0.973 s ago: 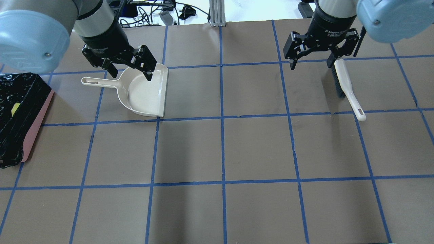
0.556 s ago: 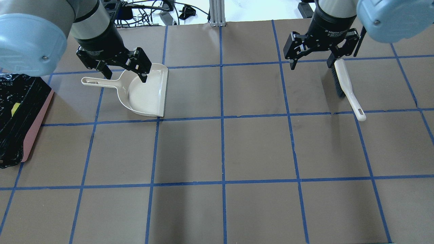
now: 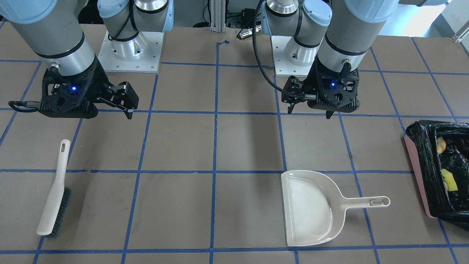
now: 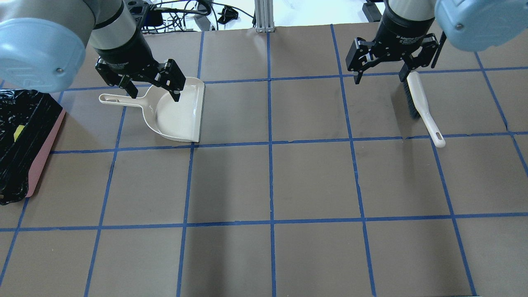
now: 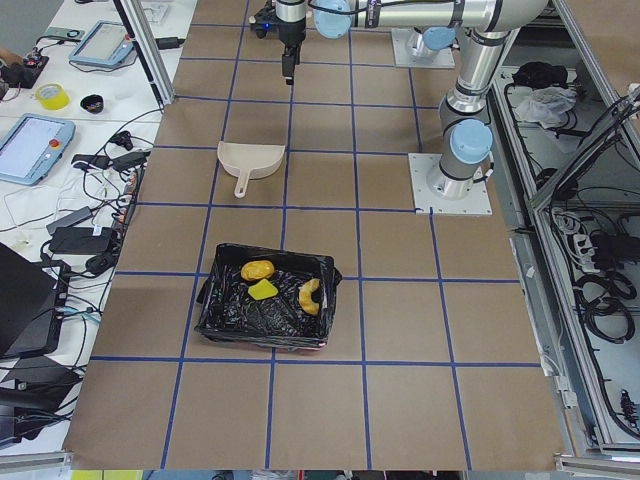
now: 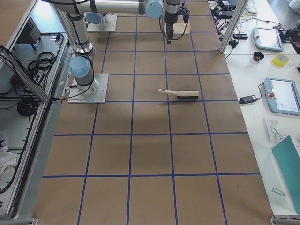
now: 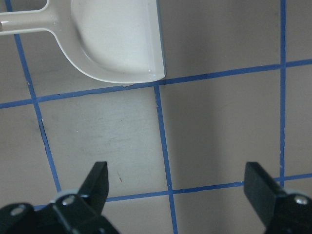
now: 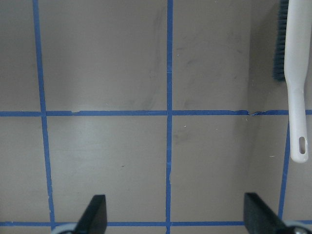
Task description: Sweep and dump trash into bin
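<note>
Far out to the left of your left gripper (image 4: 155, 97), well apart from it, sits the bin (image 4: 41, 161), a pink rectangular box lined with a crinkled, glossy black bag (image 4: 20, 136). The trash (image 5: 280, 285) lies inside on the bag: a wrinkled golden lump (image 5: 257, 270), a small yellow sponge chunk (image 5: 263, 290) and a tan curved dumpling piece (image 5: 310, 297).

Your left gripper hangs above the table (image 4: 313, 181) with its jaws wide apart and nothing between them. The dustpan (image 4: 177, 115) lies flat below and ahead of it, on the side away from the robot's base, apart from the fingertips. It is smooth beige plastic, a shallow scoop with a rounded back and a straight lip. Its slotted handle points toward the bin and its lip faces your right gripper (image 4: 380, 80).

Between the two grippers you have matte brown tabletop, divided into squares by blue tape lines (image 4: 271, 165).

Your right gripper also hangs raised, jaws spread wide and holding nothing. The brush (image 4: 418, 99) lies on the table just off its right side and a little ahead. It has a slim beige plastic handle with a hanging hole at the end nearer the robot's base, and dark bristles along the far half.
</note>
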Robot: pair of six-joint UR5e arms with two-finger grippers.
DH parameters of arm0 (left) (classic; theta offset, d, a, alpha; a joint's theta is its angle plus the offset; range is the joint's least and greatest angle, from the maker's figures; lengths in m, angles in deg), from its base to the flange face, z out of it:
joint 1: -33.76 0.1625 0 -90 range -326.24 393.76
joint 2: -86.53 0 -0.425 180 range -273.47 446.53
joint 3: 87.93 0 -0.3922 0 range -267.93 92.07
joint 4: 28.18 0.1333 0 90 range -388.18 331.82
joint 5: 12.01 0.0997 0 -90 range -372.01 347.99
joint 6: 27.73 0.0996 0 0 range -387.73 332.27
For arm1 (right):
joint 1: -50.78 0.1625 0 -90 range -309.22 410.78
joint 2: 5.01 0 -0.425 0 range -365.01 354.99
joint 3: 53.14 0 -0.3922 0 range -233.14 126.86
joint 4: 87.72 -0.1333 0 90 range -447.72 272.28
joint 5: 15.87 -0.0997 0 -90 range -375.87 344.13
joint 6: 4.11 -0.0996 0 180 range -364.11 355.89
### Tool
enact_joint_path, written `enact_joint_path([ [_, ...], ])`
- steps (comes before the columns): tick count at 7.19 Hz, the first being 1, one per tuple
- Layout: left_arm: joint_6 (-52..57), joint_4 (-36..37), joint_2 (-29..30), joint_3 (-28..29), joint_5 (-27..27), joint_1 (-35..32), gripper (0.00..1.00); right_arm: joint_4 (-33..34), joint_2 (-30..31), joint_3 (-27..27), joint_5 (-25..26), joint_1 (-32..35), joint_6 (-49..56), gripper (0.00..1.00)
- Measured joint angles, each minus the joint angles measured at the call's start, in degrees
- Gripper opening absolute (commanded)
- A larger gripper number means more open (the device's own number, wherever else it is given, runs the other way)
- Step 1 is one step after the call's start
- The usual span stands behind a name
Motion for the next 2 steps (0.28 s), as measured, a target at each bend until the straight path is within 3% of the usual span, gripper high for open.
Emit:
enact_joint_path([
  [2,-1.09,0.06,0.48,-0.04,-0.19,-0.03,1.0,-0.02,0.0,0.05,0.27,-0.02,-0.04,1.0],
])
